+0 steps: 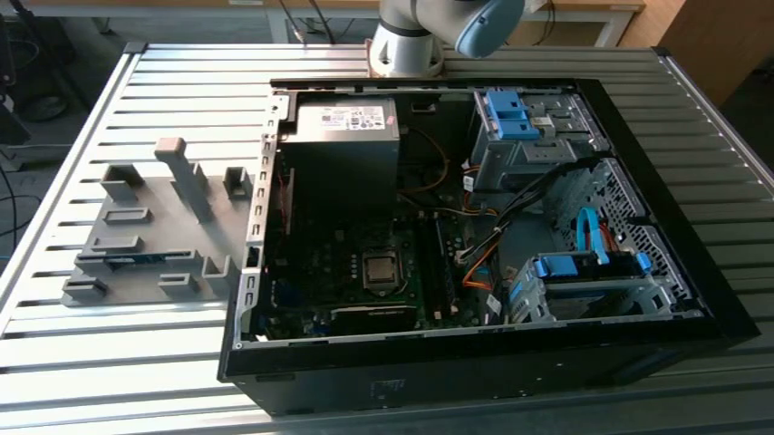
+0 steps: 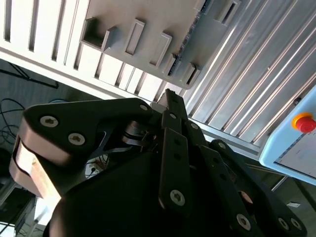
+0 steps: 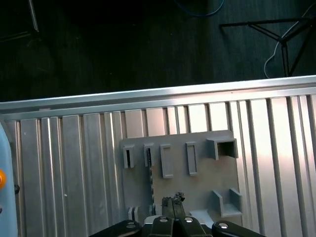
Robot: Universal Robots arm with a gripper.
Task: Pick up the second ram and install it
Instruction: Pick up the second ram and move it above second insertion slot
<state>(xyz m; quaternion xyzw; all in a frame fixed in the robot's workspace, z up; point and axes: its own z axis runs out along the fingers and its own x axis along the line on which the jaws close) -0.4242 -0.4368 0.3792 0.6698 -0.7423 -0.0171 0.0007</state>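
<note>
I've got the hand (image 3: 173, 200), fingers together and empty, above the grey plastic holder (image 3: 202, 187); the thin blue ram stick (image 1: 130, 259) sits in it unpicked, at the exterior view's left.

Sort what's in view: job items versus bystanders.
Job:
- second ram, sitting in the grey holder fixture
- gripper, shut
- open computer case and its motherboard

Just lying about:
- power supply
- lower drive cage
- slatted table
</note>
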